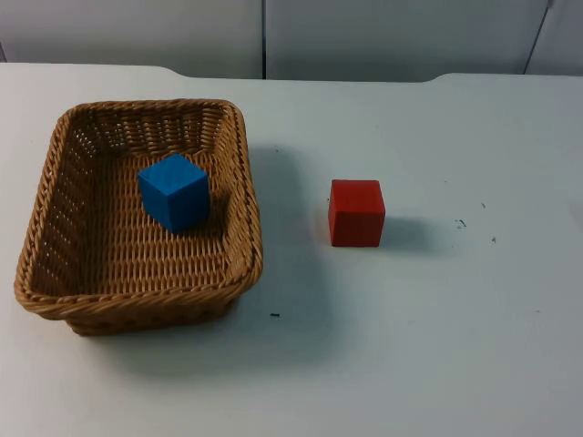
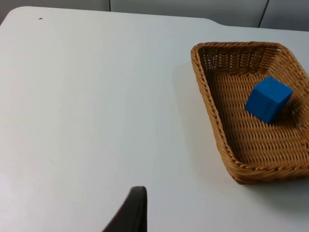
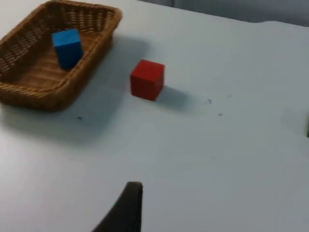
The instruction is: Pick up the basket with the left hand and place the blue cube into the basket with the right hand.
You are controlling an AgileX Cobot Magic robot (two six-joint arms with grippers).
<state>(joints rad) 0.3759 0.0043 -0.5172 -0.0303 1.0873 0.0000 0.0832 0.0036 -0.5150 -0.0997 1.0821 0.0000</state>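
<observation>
Blue cube (image 1: pixel 174 191) is seated in basket (image 1: pixel 55 177) set on the table, red cube (image 1: pixel 356 212) beside; only retreat is needed, kept clear of the rim; both grippers are empty, but whether either is open or closed cannot be told.

Black, seemingly tapered gripper fingertips (image 2: pixel 131 212).

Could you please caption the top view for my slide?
Blue cube inside wicker basket on white table; red cube beside it.
</observation>
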